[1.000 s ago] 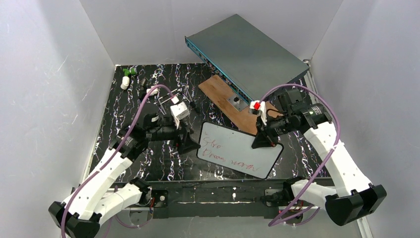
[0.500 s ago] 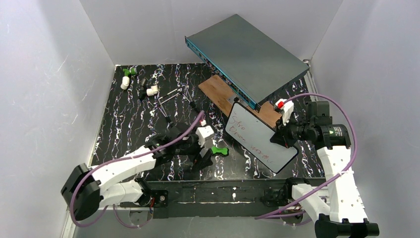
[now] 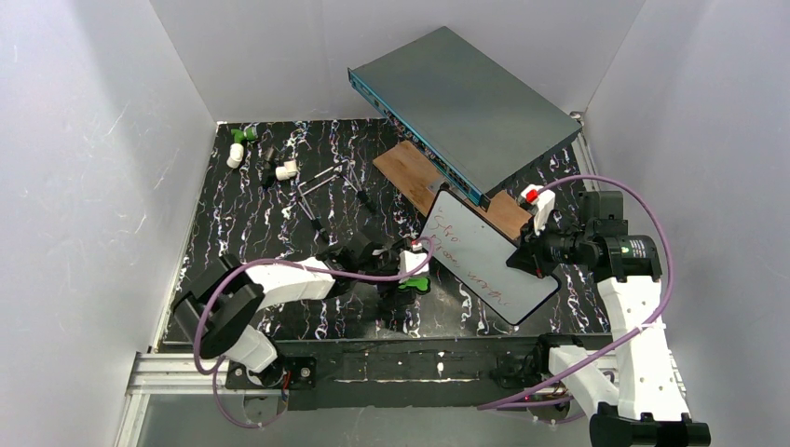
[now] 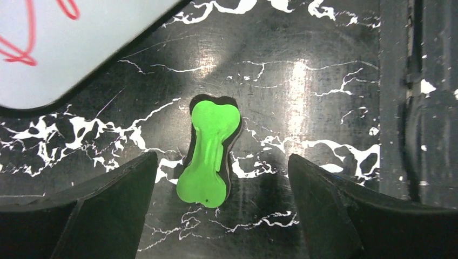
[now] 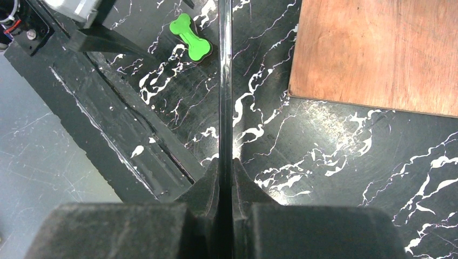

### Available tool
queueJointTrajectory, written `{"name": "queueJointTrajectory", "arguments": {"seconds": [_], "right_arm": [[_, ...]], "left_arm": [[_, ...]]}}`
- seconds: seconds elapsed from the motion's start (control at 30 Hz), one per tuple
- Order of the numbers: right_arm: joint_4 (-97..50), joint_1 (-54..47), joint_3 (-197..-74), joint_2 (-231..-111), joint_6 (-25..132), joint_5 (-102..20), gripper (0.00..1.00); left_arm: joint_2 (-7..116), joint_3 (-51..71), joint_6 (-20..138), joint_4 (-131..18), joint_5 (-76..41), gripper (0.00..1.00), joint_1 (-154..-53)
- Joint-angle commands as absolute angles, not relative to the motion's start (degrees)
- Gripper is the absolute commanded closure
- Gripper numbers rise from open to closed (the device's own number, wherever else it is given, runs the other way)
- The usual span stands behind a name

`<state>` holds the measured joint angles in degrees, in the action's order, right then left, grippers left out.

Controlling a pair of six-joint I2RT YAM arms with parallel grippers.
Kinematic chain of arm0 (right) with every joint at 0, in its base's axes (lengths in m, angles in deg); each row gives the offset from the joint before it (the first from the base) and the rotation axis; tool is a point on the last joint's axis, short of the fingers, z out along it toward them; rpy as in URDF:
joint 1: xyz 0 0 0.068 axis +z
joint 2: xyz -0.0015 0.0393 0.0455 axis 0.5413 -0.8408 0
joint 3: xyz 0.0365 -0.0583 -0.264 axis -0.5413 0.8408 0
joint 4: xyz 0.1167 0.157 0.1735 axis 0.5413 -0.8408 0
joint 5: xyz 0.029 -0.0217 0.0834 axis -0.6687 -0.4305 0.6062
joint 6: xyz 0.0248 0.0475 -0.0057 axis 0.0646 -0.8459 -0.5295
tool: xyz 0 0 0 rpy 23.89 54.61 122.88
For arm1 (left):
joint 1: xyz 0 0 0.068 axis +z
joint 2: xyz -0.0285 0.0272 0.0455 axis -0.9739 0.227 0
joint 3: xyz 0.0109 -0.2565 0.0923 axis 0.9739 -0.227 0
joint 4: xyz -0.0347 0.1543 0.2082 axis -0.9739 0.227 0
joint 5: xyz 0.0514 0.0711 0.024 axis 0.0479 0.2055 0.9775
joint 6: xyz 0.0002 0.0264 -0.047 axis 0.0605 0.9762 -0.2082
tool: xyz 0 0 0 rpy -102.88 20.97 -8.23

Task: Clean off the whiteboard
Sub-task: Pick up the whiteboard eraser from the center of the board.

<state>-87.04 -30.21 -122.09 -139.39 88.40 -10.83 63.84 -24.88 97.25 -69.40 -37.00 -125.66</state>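
The whiteboard (image 3: 477, 253), white with a thin black rim and red handwriting, is tilted up off the table. My right gripper (image 3: 531, 257) is shut on its right edge. In the right wrist view the whiteboard (image 5: 225, 81) shows edge-on, pinched in the right gripper (image 5: 226, 168). A green bone-shaped eraser (image 3: 413, 283) lies flat on the black marbled table just left of the board. My left gripper (image 4: 222, 157) hangs open above the eraser (image 4: 209, 154), a finger on either side and not touching it. A corner of the whiteboard (image 4: 65, 43) shows at the upper left there.
A grey-teal metal box (image 3: 466, 102) leans at the back, over a brown wooden plank (image 3: 408, 171). Small white and green pieces (image 3: 238, 149) and thin rods (image 3: 317, 200) lie at the back left. A black rail (image 3: 419, 358) runs along the near edge.
The right gripper has moved and turned the whiteboard to the right, uncovering the green eraser. The left gripper has swung right and nearer, opened, and now sits over the eraser.
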Motion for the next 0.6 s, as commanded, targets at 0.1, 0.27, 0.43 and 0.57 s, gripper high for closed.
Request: {"name": "queueJointTrajectory", "arguments": {"seconds": [0.1,0.27,0.43,0.57], "right_arm": [[-83.7,-31.0,-123.0,-137.9,87.7,-5.7,0.99],[-83.8,-31.1,-123.0,-137.9,87.9,-5.2,0.99],[-84.0,-31.3,-122.9,-137.8,87.9,-4.8,0.99],[-84.1,-31.2,-123.0,-138.0,88.0,-4.7,0.99]], "left_arm": [[69.8,-20.8,102.4,-70.1,-39.5,0.24,-125.8],[72.5,-20.4,101.9,-71.0,-39.0,0.45,-125.8],[73.8,-20.2,102.6,-70.6,-37.0,0.50,-125.8],[74.1,-20.1,102.8,-70.4,-36.2,0.54,-125.9]]}}
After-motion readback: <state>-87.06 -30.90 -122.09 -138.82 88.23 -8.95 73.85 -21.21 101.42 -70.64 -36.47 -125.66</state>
